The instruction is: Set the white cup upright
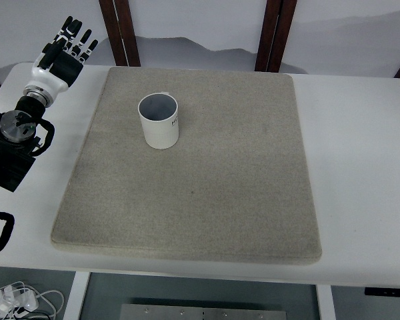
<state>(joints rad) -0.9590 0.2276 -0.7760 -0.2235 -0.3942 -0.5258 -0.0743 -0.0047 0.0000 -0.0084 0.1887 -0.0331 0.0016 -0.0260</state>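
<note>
The fingers (72, 30) of the left hand (61, 53) were stretched out and slightly apart, pointing away toward the table's far left corner, and they held nothing. The hand hung over bare table (360, 147), left of the mat (207, 193) and well apart from the cup (159, 121). Behind its white wrist, the black arm (10, 147) ran back to the picture's left edge.

The cup stood upright on the mat's far left part, its open mouth facing up, with some dark print on its side too small to read. The grey mat covered most of the white table. Some white cables (17, 300) lay on the floor below the near edge.
</note>
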